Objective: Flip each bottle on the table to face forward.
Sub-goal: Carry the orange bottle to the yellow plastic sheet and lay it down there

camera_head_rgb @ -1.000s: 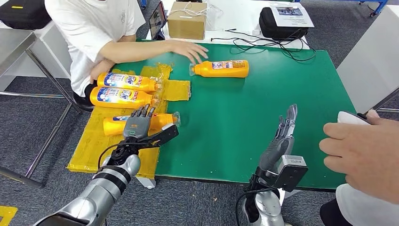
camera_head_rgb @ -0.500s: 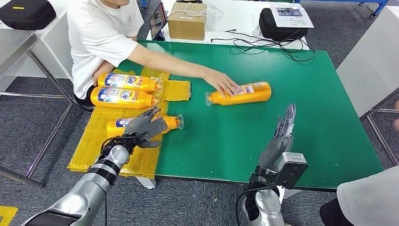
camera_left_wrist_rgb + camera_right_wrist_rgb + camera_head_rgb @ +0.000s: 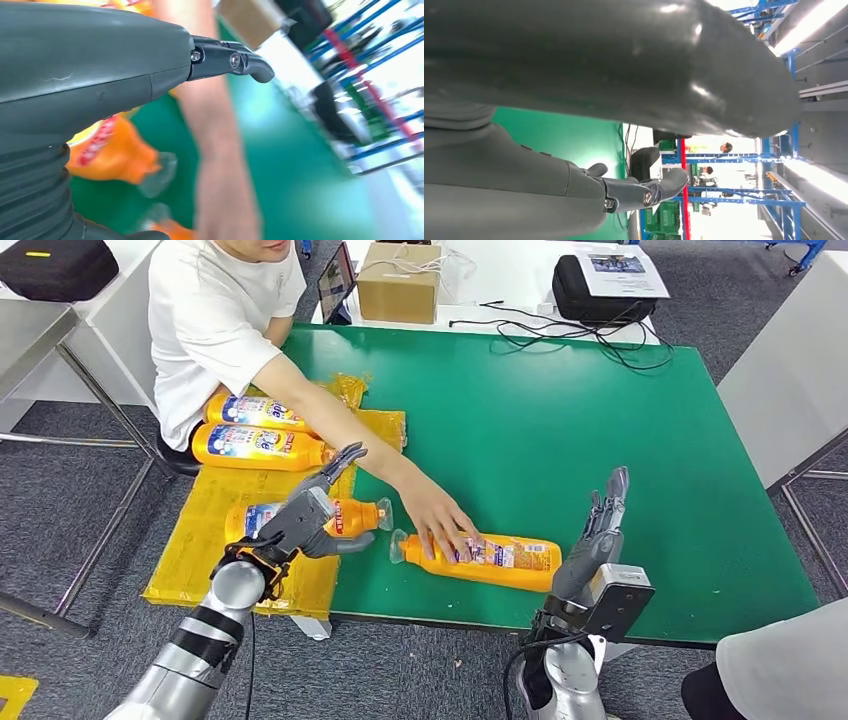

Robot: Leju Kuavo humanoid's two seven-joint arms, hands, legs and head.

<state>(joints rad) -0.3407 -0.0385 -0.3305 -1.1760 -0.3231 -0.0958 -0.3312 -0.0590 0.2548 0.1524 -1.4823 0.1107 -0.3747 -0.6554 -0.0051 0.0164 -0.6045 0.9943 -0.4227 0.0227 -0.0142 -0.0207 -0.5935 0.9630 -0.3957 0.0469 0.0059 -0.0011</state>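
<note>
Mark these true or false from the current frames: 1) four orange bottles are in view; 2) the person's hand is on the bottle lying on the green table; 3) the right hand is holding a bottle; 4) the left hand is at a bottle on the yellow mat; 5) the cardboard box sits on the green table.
1) Four orange plastic bottles: true.
2) The person's hand rests on the orange bottle lying on the green table: true.
3) False. The right hand holds nothing, fingers straight, beside that bottle.
4) The left hand is at the orange bottle on the yellow mat: true.
5) False. The brown cardboard box sits on the white table behind the green table.
</note>
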